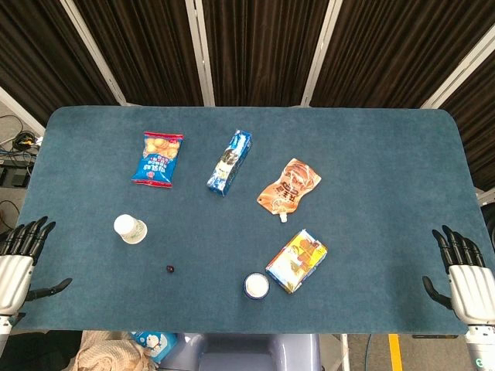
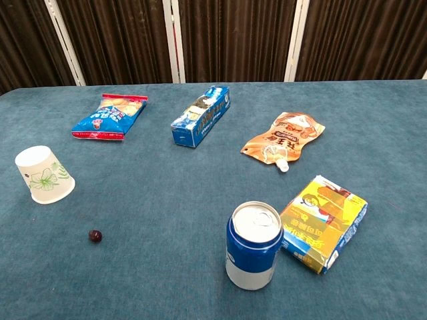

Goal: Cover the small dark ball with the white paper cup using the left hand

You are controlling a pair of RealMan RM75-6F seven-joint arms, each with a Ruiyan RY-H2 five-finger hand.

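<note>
While left hand (image 1: 19, 259) waits empty, fingers spread, at table (image 1: 371, 193) edge, cup (image 1: 130, 229) stands inverted near ball (image 1: 170, 269), apart; ready to lift straight over, I judge

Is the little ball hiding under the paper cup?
No. The small dark ball sits uncovered on the table, beside the white paper cup. The cup's inside and underside cannot be seen.

One paper cup (image 2: 44, 175); one ball (image 2: 95, 235); one can (image 2: 253, 245); four snack packs (image 2: 109, 117) (image 2: 201, 115) (image 2: 283, 141) (image 2: 323, 221); two hands (image 1: 18, 263) (image 1: 466, 276).
</note>
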